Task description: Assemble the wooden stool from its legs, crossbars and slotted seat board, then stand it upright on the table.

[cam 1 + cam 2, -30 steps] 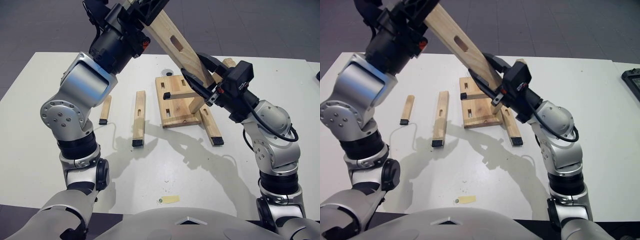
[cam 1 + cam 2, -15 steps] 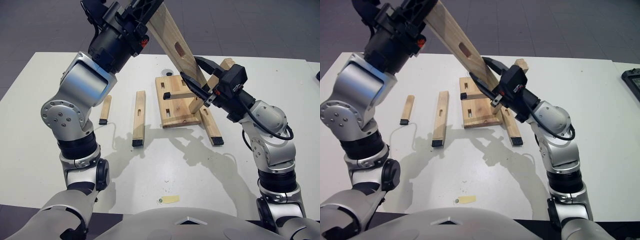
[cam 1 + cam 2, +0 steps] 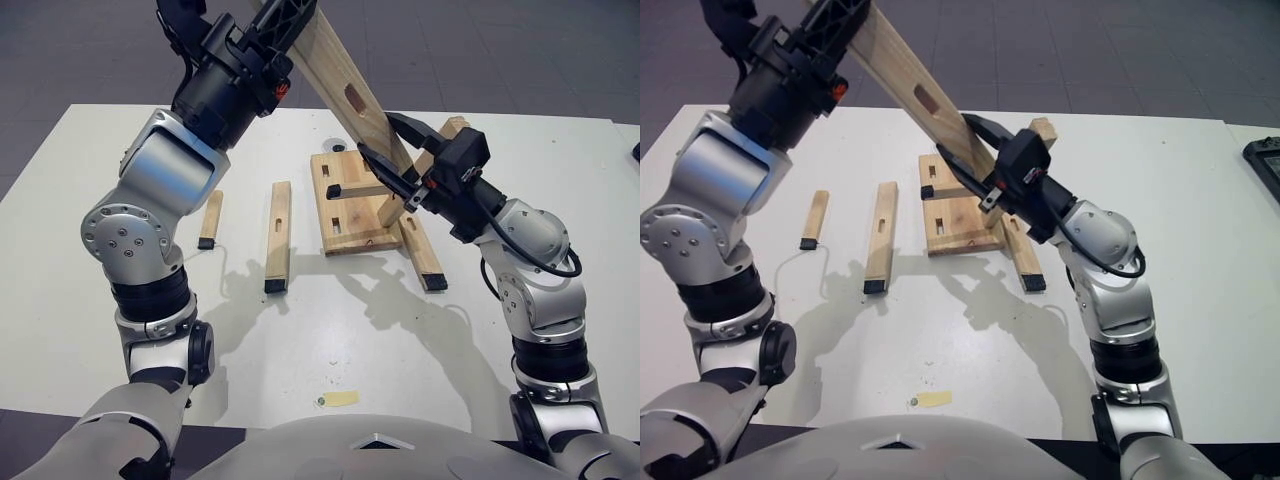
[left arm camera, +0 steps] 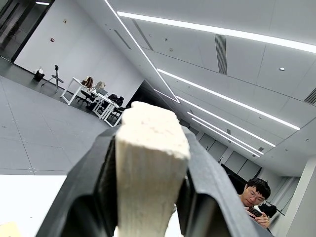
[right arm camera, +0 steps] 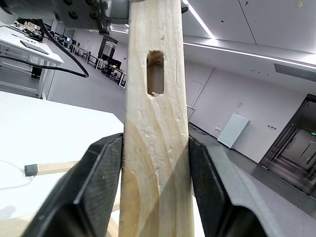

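Stool leg [image 3: 335, 72]: pale wood, oval slot, held tilted.

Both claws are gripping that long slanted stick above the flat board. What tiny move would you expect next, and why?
Probably open the right claw a little, leaving the leg in the left claw. The left claw and right claw are both shut on the leg, which is tilted with its lower end near the board's right edge.
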You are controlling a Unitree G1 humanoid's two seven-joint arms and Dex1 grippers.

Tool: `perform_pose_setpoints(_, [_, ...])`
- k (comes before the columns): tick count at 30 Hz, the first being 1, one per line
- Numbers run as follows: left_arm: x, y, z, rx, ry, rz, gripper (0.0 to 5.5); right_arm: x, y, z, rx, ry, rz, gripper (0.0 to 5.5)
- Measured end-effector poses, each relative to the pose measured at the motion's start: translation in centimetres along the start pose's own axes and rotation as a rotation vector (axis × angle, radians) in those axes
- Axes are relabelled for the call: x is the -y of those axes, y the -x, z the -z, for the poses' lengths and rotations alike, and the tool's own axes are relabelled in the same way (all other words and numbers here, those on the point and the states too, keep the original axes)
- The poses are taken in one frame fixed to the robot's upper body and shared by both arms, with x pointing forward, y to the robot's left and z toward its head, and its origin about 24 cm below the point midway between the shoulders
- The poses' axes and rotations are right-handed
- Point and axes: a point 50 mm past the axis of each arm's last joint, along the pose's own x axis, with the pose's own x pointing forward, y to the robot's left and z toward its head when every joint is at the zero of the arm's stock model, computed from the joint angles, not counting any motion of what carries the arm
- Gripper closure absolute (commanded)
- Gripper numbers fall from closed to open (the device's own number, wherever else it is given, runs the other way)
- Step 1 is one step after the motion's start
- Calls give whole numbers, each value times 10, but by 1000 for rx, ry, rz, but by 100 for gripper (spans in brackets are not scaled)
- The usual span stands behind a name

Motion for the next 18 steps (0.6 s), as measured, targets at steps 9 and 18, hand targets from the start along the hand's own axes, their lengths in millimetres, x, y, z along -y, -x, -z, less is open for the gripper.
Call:
perform_pose_setpoints(9, [-10,4,10,1,-85,-54,445,7,-3,3,-18,-4,2,135])
perform_pose_setpoints(18, [-15,18,-12,246,-174,-99,445,79,30,-52,293,-266,201,10])
